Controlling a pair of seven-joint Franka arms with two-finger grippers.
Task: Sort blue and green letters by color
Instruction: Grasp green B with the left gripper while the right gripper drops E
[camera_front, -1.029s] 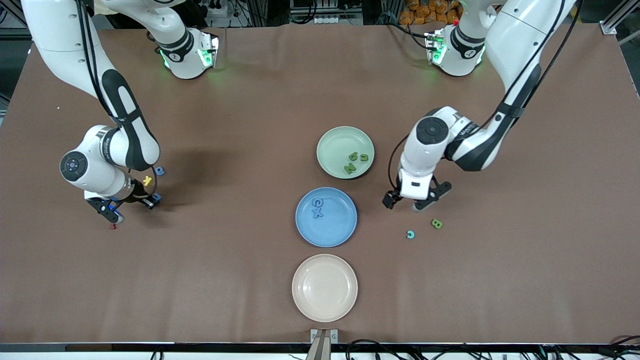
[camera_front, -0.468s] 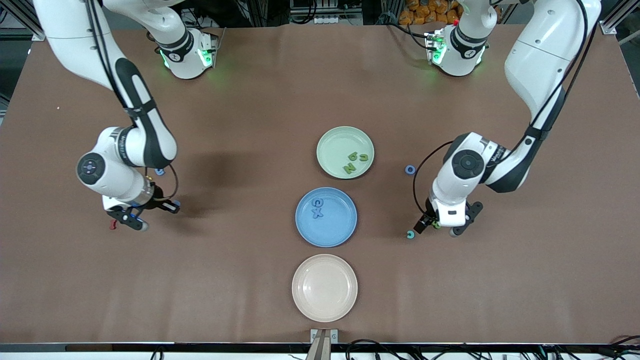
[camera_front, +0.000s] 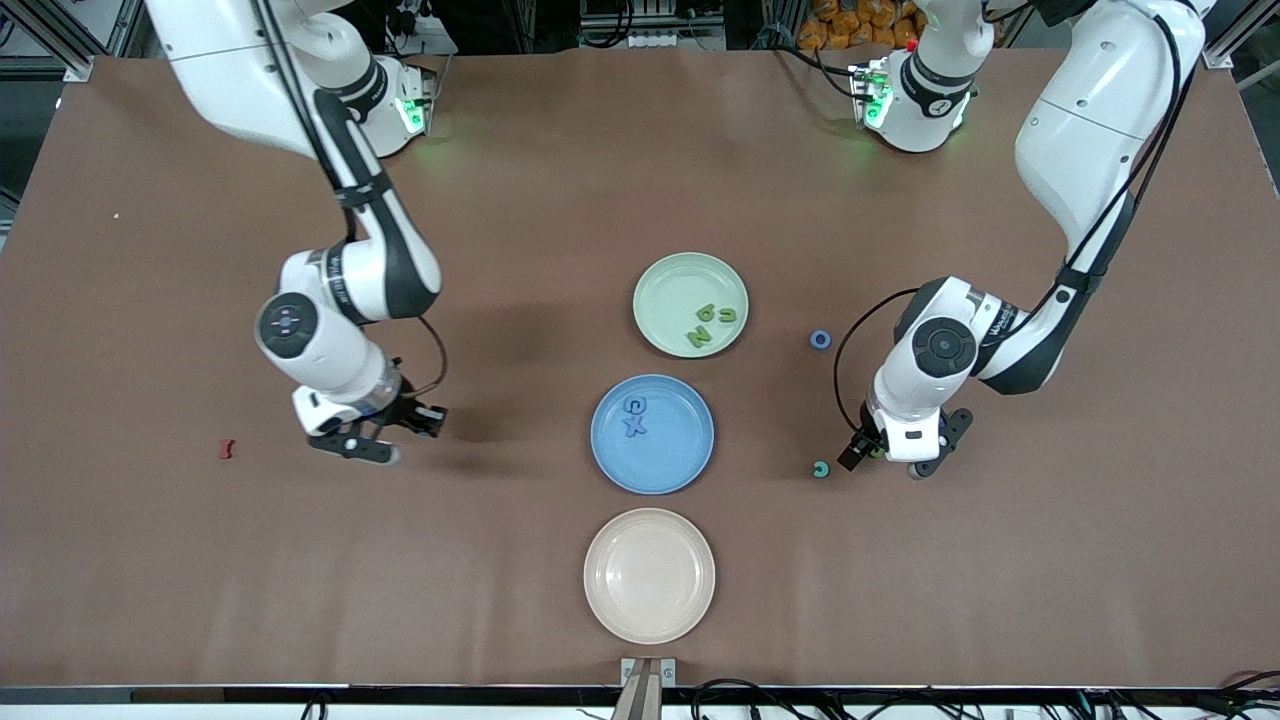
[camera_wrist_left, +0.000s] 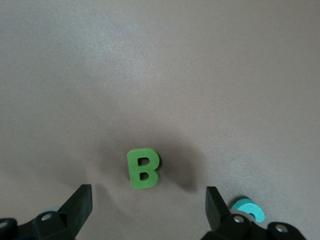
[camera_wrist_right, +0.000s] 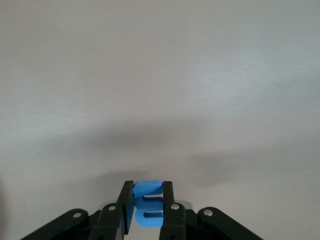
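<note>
The right gripper is closed on a blue letter, which sits pinched between its two fingers with bare table below it. In the front view this gripper hangs over the table toward the right arm's end, with the blue plate to one side of it and a small dark red letter well apart on its other side. I judge that the letter is held up so that it can be carried to the blue plate, where two blue letters lie already. The left gripper is open wide, and a green letter B lies flat on the table between its fingers, not yet touched. The wide opening probably leaves room to come down around the B. In the front view this gripper is low over the table, toward the left arm's end. A teal letter lies just beside one finger, so the closing could perhaps catch it also. A blue ring-shaped letter lies near this hand, between it and the green plate, which already holds three green letters. The beige plate holds nothing.
</note>
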